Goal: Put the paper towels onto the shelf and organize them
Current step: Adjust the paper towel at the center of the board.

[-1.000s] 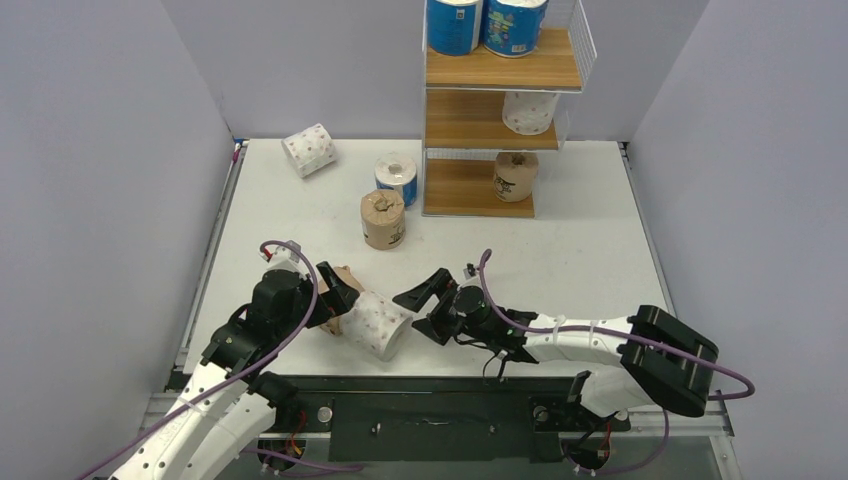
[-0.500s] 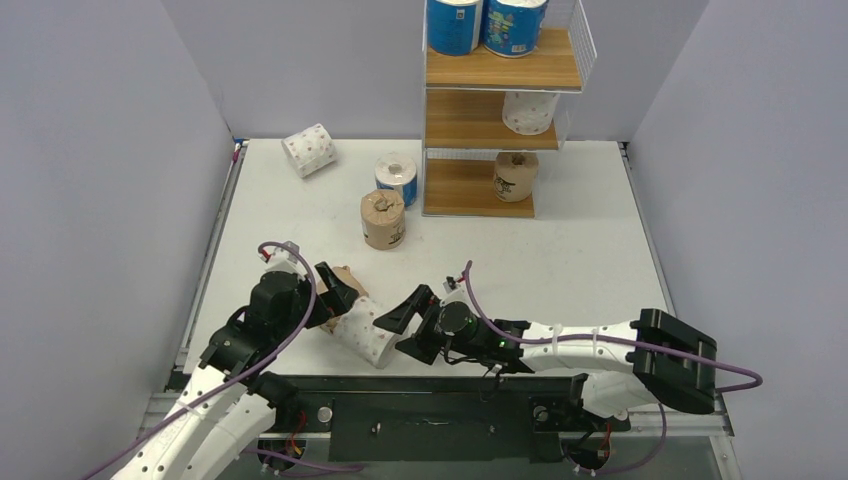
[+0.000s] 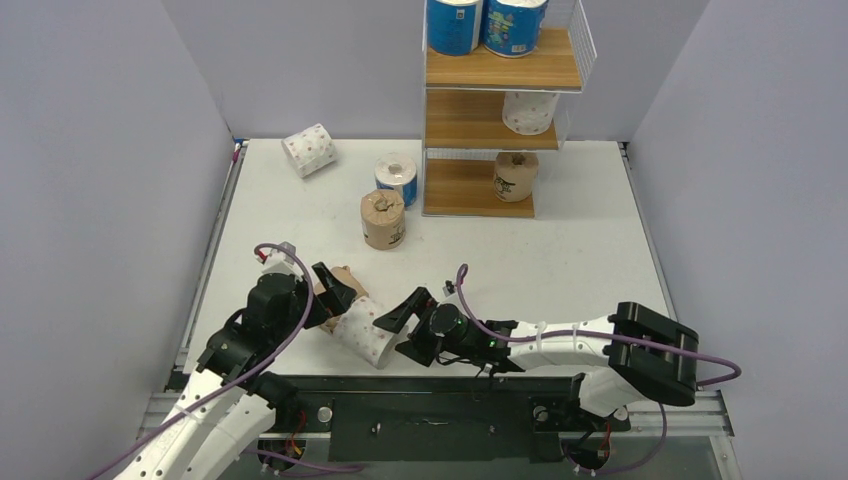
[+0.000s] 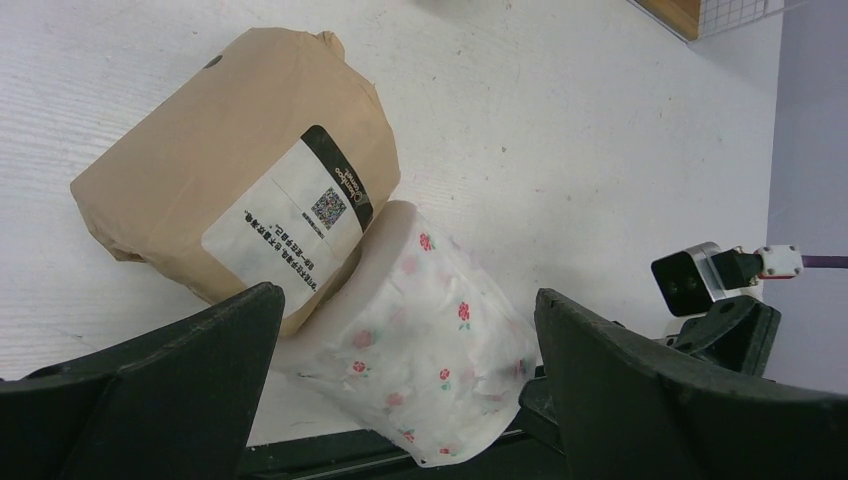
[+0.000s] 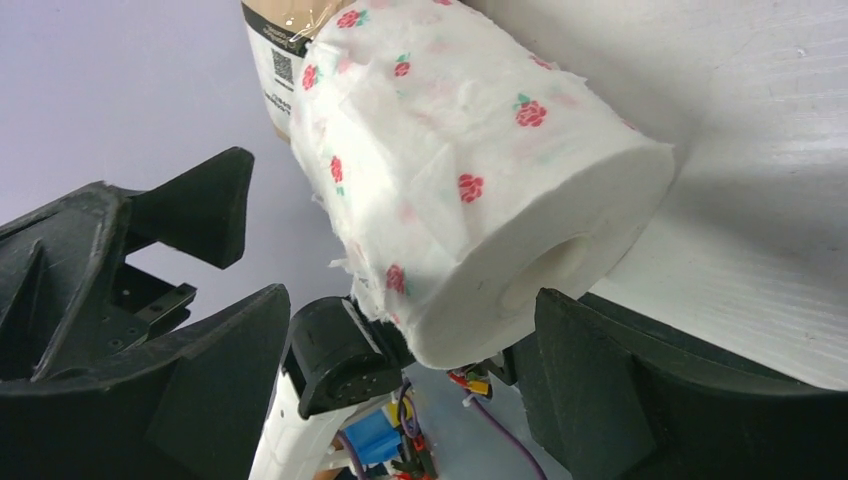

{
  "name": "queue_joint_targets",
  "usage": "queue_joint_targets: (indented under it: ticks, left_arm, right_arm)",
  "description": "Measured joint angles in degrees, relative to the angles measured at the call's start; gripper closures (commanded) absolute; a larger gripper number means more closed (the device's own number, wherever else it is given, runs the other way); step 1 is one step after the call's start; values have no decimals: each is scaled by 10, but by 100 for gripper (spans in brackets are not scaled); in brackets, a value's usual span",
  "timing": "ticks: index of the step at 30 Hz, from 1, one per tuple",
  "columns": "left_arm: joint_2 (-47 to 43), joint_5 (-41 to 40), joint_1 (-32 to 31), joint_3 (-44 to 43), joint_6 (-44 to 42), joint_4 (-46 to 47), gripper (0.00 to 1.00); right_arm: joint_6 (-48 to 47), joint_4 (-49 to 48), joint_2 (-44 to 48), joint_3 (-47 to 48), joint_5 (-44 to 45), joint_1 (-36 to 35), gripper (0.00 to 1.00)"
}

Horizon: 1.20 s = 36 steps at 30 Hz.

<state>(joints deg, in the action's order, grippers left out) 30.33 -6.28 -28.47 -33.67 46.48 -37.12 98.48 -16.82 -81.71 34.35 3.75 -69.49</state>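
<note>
Softly crinkled, the rose-printed roll (image 5: 470,150) touches a smooth kraft-wrapped roll (image 4: 230,170), partly hiding it; left gripper (image 4: 405,300) and right gripper (image 5: 407,300) both gape.

I have both arms reaching low and angled inward, the left gripper (image 3: 337,303) and the right gripper (image 3: 393,335) facing each other closely, each with jaws spread wide.

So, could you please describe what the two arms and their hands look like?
The left arm and right arm have white links, black joints and a looped purple cable each. The left hand and right hand are matte black with broad wedge-shaped fingers.
</note>
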Motion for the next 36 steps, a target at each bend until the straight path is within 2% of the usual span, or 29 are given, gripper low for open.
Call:
queue_joint_targets:
  ticks: [4,16,19,22,26,29,31,36]
  left_arm:
    - [-6,-3,0,0,4,0,4]
    - [-9,-6,0,0,12,0,4]
    - [-10,-8,0,0,14,0,4]
    - [-10,-8,0,0,15,0,4]
    - [-8,-7,0,2,19,2,4]
    - [-5,-7,0,3,22,3,3]
    - [-2,-7,0,3,23,4,3]
    - [-2,-3,0,3,25,5,4]
  right_arm:
    - [7,-7,-14,0,2,0,17]
    - [12,-67,-57,8,5,0,46]
    - [11,-73,-61,8,5,0,47]
    - [11,-81,-61,8,5,0,41]
    - [11,-95,-72,9,0,0,40]
    - [11,-99,-83,10,-4,1,49]
    - [11,-102,-87,10,-7,1,60]
    - [8,-102,-85,9,-6,1,73]
